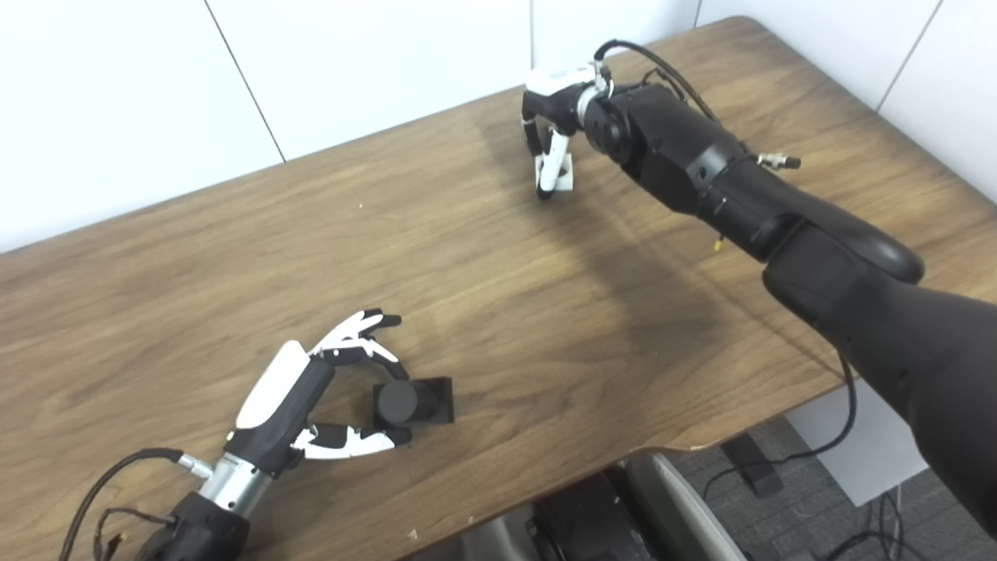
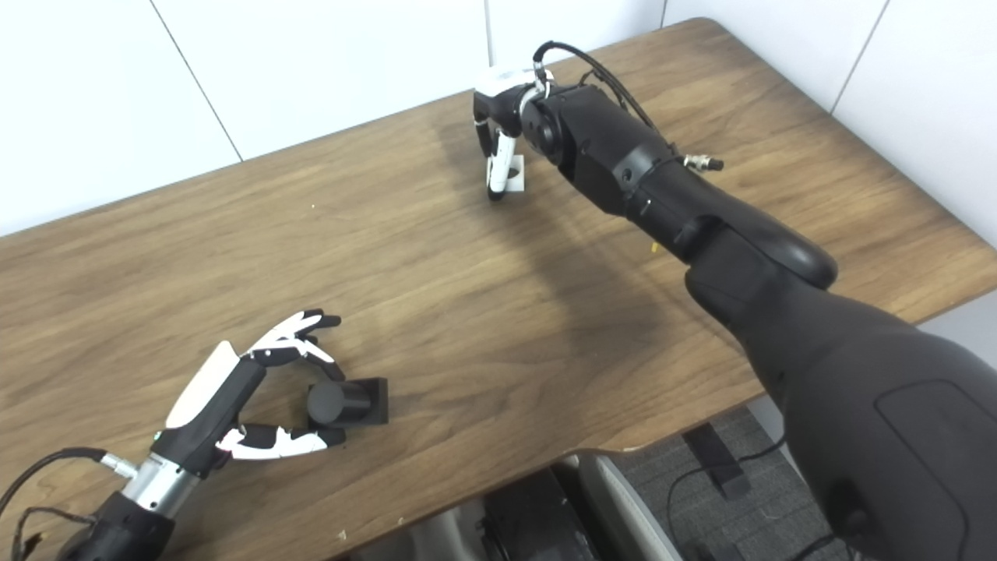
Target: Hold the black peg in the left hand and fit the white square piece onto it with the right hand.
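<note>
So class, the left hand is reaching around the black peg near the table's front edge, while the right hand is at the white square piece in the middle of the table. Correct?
Not quite. The white square piece sits near the table's far edge, not its middle, as the left eye view shows. The rest stands: the left hand reaches around the black peg near the front edge, with the right hand at the piece.

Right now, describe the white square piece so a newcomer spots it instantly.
Start at the far edge of the wooden table, where the right hand reaches down. The white square piece sits at its fingertips: small, white, with a hole, unlike the black peg near the left hand.
</note>
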### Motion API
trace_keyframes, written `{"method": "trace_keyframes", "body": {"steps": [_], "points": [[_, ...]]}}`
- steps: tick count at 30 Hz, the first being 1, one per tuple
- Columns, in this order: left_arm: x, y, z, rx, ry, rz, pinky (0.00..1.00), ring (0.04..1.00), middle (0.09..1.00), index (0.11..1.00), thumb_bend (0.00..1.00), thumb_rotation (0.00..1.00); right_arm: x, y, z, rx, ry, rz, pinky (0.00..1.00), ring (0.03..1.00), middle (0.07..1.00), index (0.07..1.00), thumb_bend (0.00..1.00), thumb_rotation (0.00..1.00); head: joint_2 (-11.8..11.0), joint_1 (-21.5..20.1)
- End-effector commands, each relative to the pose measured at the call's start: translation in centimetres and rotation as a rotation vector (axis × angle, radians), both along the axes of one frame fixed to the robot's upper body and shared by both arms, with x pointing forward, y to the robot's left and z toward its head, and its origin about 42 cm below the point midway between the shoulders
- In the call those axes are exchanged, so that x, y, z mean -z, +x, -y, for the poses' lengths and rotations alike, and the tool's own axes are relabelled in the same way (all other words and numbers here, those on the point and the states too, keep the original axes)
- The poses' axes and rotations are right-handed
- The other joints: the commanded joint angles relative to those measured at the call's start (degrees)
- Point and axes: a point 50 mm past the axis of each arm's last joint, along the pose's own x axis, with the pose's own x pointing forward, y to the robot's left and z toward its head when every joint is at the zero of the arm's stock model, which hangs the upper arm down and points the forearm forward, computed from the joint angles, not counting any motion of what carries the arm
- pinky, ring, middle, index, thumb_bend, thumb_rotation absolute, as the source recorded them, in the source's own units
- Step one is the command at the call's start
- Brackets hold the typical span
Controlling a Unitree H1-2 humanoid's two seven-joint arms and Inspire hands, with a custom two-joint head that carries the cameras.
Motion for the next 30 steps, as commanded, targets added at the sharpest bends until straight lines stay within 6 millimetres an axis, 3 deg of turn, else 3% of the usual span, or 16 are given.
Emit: {"method": "trace_keyframes", "body": {"steps": [1, 14, 30], "points": [[2.88, -1.55, -1.51, -0.004, 0.136, -0.128, 0.77, 0.939, 0.88, 0.491, 0.52, 0.06, 6.17, -2.66, 0.69, 0.035, -0.033, -0.236, 0.73, 0.864, 0.898, 0.879, 0.93, 0.25, 0.1, 0.0], [3.21, -1.74, -1.56, -0.004, 0.14, -0.132, 0.78, 0.941, 0.879, 0.491, 0.52, 0.06, 6.08, -2.98, 0.8, 0.043, -0.034, -0.239, 0.76, 0.88, 0.916, 0.882, 0.92, 0.26, -0.9, 1.0], [2.8, -1.67, -1.86, -0.01, 0.139, -0.131, 0.79, 0.945, 0.882, 0.491, 0.52, 0.06, 6.21, -3.28, 1.1, 0.085, -0.074, -0.267, 0.75, 0.906, 0.941, 0.911, 0.95, 0.31, -0.4, 1.6]]}}
